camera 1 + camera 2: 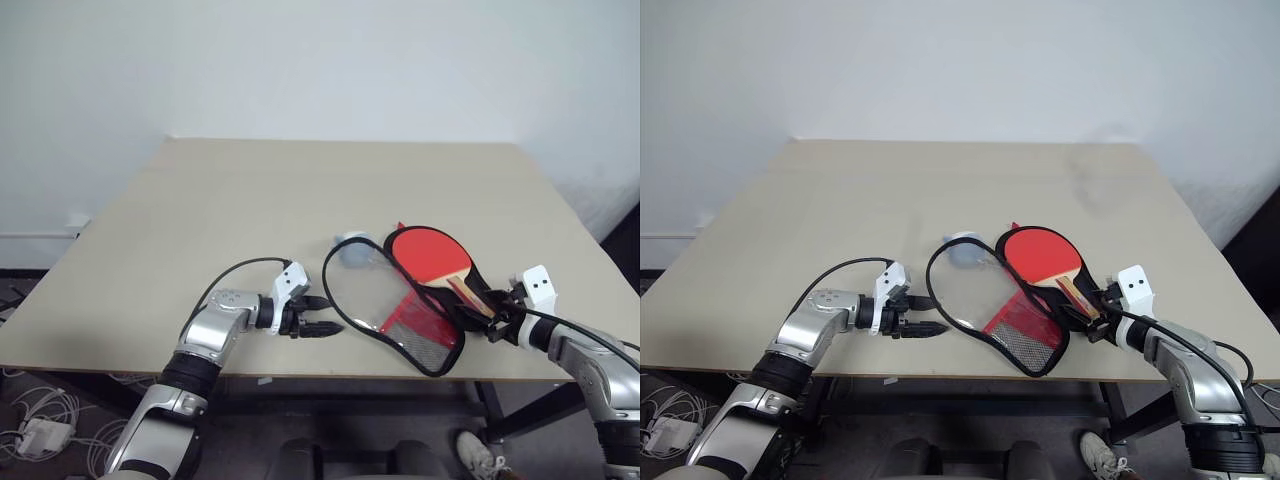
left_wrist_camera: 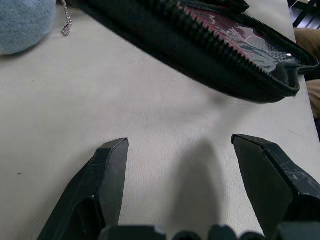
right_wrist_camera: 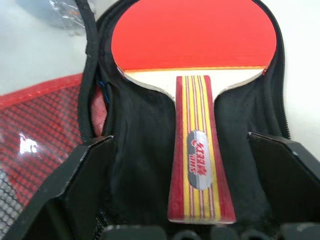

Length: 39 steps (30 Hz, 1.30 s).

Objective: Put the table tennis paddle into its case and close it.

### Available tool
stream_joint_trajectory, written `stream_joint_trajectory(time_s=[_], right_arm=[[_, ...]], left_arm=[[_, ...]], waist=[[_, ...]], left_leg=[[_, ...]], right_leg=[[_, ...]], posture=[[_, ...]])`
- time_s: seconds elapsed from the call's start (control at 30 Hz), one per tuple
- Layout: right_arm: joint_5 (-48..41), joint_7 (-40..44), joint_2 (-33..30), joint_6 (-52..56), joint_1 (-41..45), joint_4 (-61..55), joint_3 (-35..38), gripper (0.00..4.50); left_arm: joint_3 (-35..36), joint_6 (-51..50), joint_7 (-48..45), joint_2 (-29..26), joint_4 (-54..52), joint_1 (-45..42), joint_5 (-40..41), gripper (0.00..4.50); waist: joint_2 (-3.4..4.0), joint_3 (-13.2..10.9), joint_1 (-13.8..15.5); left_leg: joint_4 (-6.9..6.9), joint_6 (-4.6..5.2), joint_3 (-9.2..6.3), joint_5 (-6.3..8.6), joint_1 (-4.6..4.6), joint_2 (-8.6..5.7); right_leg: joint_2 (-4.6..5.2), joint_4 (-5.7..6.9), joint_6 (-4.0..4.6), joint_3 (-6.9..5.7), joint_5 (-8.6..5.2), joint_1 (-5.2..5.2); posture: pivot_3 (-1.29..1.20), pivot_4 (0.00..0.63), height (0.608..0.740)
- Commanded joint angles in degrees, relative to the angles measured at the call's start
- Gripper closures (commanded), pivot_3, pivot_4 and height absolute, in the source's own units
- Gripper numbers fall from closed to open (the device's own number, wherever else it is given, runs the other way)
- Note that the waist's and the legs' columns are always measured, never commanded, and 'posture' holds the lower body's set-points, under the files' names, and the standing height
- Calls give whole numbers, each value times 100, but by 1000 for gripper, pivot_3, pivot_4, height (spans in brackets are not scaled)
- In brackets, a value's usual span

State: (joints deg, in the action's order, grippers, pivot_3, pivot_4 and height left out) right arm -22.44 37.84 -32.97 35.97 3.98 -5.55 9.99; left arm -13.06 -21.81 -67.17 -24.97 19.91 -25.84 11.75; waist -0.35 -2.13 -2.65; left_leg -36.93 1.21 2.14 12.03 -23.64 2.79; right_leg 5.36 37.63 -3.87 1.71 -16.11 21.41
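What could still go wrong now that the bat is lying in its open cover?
The lid flap lies spread wide on the table, so folding it over the bat could drag the soft cover sideways. The cover sits near the table's front edge and might slide off. The right hand, open around the handle, could knock the bat askew when pulling away.

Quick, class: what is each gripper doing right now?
Left gripper: open, holding nothing.
Right gripper: open, astride the paddle handle, not gripping.
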Motion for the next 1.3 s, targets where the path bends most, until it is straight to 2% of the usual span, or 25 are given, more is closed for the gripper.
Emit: stream_joint_trajectory(time_s=[0.03,0.13,0.27,0.47,0.7,0.83,1.1,1.23,1.3], right_arm=[[-562,69,51,-291,235,-453,727,29],[-771,-135,226,-759,352,-509,1218,29],[-1177,-494,451,-749,613,-560,1668,29],[-1870,-1256,688,-825,1036,-587,2484,29],[-2288,-1873,631,-971,1233,-616,3010,29],[-2136,-2111,712,-1098,1173,-433,2937,29],[-1703,-2286,930,-1371,910,-337,2513,29],[-1599,-2151,857,-1196,725,-386,2166,29],[-1488,-1857,707,-1013,449,-574,1757,29]], left_arm=[[-9,58,-50,73,-135,-202,42,985],[-71,66,-98,223,-135,-306,57,985],[-101,-26,-25,635,-90,-607,144,985],[-53,-127,323,1478,13,-1037,267,985],[327,-106,1403,2591,829,-1797,319,985],[397,367,2273,3094,1613,-2156,4,985],[391,929,3007,3494,2483,-2475,-321,985],[333,653,2892,3370,2392,-2505,-327,985],[90,389,2229,2996,1839,-2247,-295,985]], waist=[[0,0,0],[-3,-1,3],[-11,-3,15],[-10,-4,9],[-12,-5,9],[-14,-6,0],[-10,-7,-1],[-11,-7,-1],[-10,-7,-4]], left_leg=[[0,0,0,0,0,0],[0,0,0,0,0,0],[0,0,-3,0,-2,-1],[0,1,-1,0,-3,-1],[-1,2,0,0,-4,-4],[0,3,-1,1,-3,-5],[1,4,0,1,-7,-8],[1,4,-1,1,-10,-12],[2,4,-2,1,-10,-12]], right_leg=[[0,0,0,1,0,0],[-1,-1,0,1,0,-1],[-12,-6,-1,12,0,-6],[-35,-6,-1,50,0,-2],[-38,-8,-2,61,0,-3],[-40,-9,-3,63,-1,-3],[-42,-10,-2,69,-1,2],[-42,-12,-3,75,-2,3],[-42,-13,-3,74,-2,3]], posture=[[0,0,740],[0,0,740],[0,0,740],[0,0,740],[0,0,740],[0,0,740],[0,0,740],[0,0,740],[0,0,740]])
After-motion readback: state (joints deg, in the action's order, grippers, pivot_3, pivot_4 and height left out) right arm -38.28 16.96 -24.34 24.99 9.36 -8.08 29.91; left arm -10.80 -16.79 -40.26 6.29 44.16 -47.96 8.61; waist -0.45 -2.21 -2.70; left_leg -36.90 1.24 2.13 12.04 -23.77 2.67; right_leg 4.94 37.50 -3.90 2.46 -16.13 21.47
